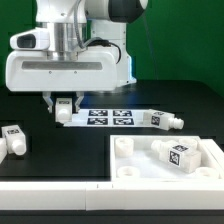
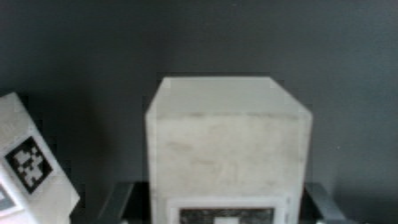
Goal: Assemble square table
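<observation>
Gripper (image 1: 58,108), jaws closed on 1 horizontal leg (image 2: 228,140); tabletop (image 1: 122,150) lies toward the desk's near edge, at the exterior view's right.

The glossy white plastic robot arm (image 1: 70,15) has a dark grey joint band (image 1: 122,10); its white gripper (image 1: 62,107) is a wide rounded box with short dark fingers (image 1: 47,100).

We see the arm (image 1: 72,30) reaching straight down, wrist vertical, its broad white hand level. The gripper (image 1: 63,106) points downward, and its two dark fingers (image 1: 50,100) are clamped partway closed on a leg (image 1: 65,113).
</observation>
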`<state>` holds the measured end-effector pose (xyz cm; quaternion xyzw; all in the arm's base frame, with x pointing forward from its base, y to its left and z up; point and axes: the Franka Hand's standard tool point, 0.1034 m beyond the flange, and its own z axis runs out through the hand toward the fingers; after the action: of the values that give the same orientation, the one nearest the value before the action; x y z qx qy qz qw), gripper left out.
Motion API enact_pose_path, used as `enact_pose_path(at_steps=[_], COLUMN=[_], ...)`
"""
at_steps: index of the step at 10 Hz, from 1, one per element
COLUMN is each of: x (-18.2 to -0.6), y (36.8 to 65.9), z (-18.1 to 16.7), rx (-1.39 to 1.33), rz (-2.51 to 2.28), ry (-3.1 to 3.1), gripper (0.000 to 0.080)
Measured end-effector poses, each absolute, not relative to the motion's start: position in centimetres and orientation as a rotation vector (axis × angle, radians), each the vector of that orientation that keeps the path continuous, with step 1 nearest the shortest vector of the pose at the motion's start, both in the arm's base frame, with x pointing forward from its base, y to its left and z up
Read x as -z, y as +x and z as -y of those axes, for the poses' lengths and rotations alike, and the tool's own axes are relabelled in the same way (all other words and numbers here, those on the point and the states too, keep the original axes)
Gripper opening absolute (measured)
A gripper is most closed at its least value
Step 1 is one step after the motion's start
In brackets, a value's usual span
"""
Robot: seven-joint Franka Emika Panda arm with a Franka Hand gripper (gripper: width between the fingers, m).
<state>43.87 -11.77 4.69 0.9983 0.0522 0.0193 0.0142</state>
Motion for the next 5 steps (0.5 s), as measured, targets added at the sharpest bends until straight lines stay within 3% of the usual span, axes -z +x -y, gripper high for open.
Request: enact_pose_path(at_steps=[2, 5], x=[-2.1, -0.8], y=[41.6, 40.1], z=[14.0, 15.2], rx=[0.009, 0.05], rz=[-0.131, -0.113], ry=[3.104, 3.104], gripper=[0.0263, 0.0263])
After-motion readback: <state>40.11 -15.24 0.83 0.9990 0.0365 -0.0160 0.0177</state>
